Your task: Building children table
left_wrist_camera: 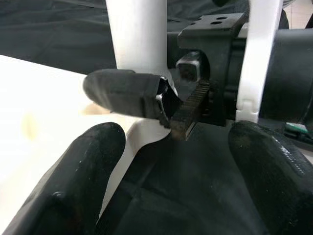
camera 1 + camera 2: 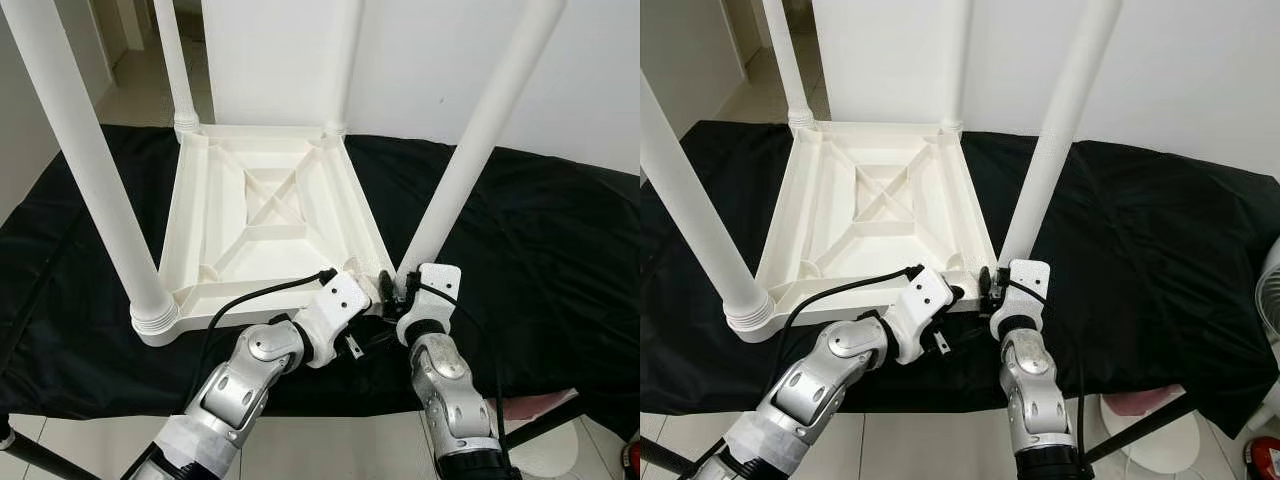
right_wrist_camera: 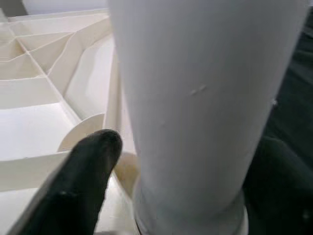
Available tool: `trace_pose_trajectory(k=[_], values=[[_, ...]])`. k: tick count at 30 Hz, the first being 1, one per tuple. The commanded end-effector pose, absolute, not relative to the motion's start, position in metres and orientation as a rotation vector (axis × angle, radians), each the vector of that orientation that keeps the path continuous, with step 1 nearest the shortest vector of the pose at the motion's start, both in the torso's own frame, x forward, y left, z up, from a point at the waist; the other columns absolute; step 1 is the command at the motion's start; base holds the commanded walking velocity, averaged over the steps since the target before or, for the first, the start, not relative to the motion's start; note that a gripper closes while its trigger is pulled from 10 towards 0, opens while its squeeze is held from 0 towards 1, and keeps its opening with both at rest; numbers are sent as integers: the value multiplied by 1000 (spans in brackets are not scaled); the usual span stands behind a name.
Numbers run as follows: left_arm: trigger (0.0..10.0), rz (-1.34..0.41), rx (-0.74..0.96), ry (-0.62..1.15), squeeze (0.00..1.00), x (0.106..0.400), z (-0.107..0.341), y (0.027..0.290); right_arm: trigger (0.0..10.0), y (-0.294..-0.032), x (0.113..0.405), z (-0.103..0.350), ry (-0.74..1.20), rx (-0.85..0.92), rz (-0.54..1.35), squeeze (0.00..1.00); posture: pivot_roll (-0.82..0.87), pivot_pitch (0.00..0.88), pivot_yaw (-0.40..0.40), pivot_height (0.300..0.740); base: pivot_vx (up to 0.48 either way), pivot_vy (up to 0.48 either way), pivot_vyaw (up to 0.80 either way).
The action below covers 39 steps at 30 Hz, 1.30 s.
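Right gripper point(image 2: 992, 290): fingers open around near-right leg point(image 2: 1045, 165) at its base.
Left gripper point(image 2: 962, 296): fingers spread, beside that corner.
Tabletop point(image 2: 880, 215): upside down on black cloth point(image 2: 1140, 260).
Advice: keep leg upright, twist squarely.

Black cloth point(image 2: 520, 240), white wall point(image 2: 600, 70), tiled floor point(image 2: 340, 440)
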<state>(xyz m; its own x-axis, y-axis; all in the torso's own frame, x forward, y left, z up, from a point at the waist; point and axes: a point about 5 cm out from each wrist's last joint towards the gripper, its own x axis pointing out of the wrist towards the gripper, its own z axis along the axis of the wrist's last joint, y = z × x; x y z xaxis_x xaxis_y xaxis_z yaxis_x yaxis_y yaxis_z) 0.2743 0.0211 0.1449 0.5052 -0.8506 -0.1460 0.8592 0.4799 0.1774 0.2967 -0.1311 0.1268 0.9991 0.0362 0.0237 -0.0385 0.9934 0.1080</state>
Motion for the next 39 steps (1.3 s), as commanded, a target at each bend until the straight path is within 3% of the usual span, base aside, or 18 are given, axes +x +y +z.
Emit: trace_pose_trajectory(k=[1, 5, 6, 7, 8, 10, 11, 21, 37, 38, 39], values=[[10000, -1031, 242, 37, 0, 275, 145, 20, 10000, -133, 295, 130, -30, 138, 72, 1000, 20, 42, -68, 740, 0, 0, 0], [10000, -1030, 243, 40, 0, 274, 144, 21, 10000, -140, 295, 137, -60, 110, 118, 1000, 21, 49, -65, 740, 0, 0, 0], [10000, -1031, 243, 42, 0, 274, 144, 22, 10000, -143, 296, 138, -57, 92, 153, 710, 20, 51, -63, 740, 0, 0, 0], [10000, -1031, 243, 42, 0, 274, 144, 22, 10000, -143, 296, 138, -57, 92, 153, 710, 20, 51, -63, 740, 0, 0, 0], [10000, -1031, 243, 43, 0, 273, 144, 22, 10000, -146, 296, 139, -53, 80, 176, 337, 20, 51, -63, 740, 0, 0, 0], [10000, -1031, 243, 44, 0, 273, 143, 22, 10000, -147, 296, 139, -48, 69, 195, 337, 18, 56, -59, 740, 0, 0, 0], [10000, -1036, 243, 47, 0, 272, 143, 22, 10000, -151, 295, 139, -43, 41, 246, 0, 13, 61, -55, 740, 0, 0, 0], [10000, -1052, 247, 51, 0, 271, 143, 21, 10000, -174, 297, 135, -4, -174, 543, 0, 8, 62, -42, 740, 0, 0, 0], [10000, -1045, 260, 32, 0, 278, 149, 20, 10000, -165, 321, 130, 28, -239, 744, 0, 23, 44, -41, 740, 0, 0, 0], [10000, -1040, 262, 33, 0, 278, 148, 22, 627, -165, 324, 125, 46, -237, 747, 0, 36, 44, -47, 740, 0, 0, 0], [10000, -1040, 262, 33, 0, 278, 148, 22, 627, -165, 324, 125, 46, -237, 747, 0, 36, 44, -47, 740, 0, 0, 0]])
